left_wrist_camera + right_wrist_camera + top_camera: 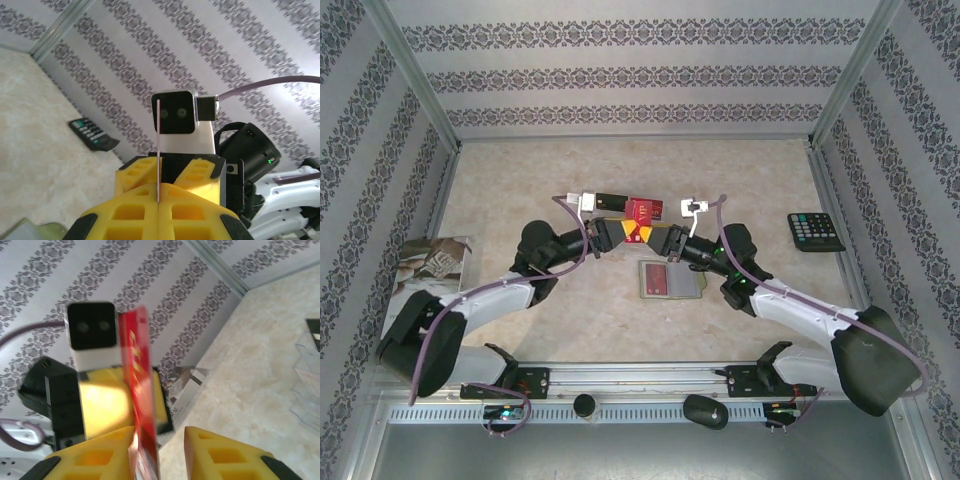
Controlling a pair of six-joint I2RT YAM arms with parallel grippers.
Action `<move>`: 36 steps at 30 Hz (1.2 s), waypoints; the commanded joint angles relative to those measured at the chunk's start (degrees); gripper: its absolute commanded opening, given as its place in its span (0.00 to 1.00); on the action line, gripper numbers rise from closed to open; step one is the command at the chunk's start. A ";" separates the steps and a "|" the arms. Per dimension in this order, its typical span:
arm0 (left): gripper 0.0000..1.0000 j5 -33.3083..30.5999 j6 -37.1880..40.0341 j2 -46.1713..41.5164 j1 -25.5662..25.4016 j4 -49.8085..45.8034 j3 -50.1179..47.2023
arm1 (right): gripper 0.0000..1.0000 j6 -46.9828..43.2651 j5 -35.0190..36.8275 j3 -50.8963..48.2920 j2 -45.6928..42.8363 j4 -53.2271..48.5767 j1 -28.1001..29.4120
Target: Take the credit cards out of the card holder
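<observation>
My two grippers meet above the middle of the table with a red credit card (645,209) upright between them. The left gripper (625,233) is shut on that card; in its wrist view the card (158,150) shows edge-on, clamped in the closed yellow jaws (159,202). The right gripper (657,236) is open: its fingers (220,455) stand apart, and the red card with gold lettering (139,375) leans by the left one. The olive card holder (669,279) lies open on the table just below the right gripper, a reddish card showing inside.
A black calculator (815,231) lies at the right of the table, also visible from the left wrist (92,134). A printed booklet (432,262) rests at the left edge. A see-through plastic stand is on the table at the right wrist view's edge. Patterned walls enclose the table.
</observation>
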 commanded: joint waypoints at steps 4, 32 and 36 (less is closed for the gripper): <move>0.00 -2.64 29.57 -4.00 0.27 -50.91 16.01 | 0.32 -10.49 6.08 -3.19 -15.21 -22.84 -3.79; 0.00 -28.09 105.44 36.37 -4.25 -109.45 75.33 | 0.28 -7.98 11.35 -12.33 -27.82 -35.82 -13.72; 0.00 -27.45 109.01 40.58 -4.21 -111.72 81.25 | 0.28 -8.19 11.16 -12.30 -27.53 -36.42 -14.39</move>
